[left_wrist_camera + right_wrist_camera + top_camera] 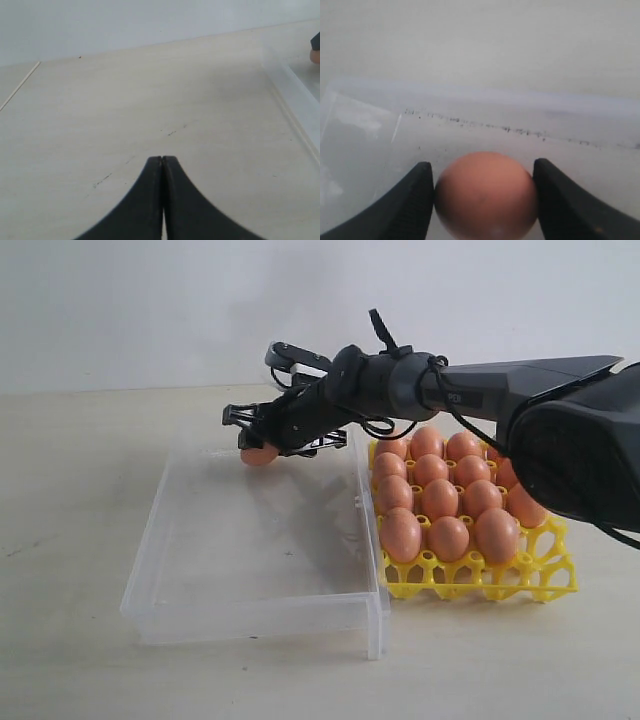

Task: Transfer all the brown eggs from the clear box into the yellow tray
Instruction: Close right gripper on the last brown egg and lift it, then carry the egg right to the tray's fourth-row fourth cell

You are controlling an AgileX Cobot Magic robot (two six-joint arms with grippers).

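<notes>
One brown egg (486, 195) sits between the two black fingers of my right gripper (482, 164), and both fingers press its sides. In the exterior view that egg (258, 454) is at the far end of the clear box (250, 615), under the right gripper (256, 444), whose arm reaches across from the right. No other egg shows in the box. The yellow tray (520, 582) stands against the box's right side with several brown eggs (448, 537) in its cups. My left gripper (162, 159) is shut with nothing in it, over bare table.
The pale table (80, 500) stretches around the box and tray. In the left wrist view a corner of the clear box (295, 100) shows at the edge of the picture. The right arm's dark body (580, 450) hangs over the tray's far right cups.
</notes>
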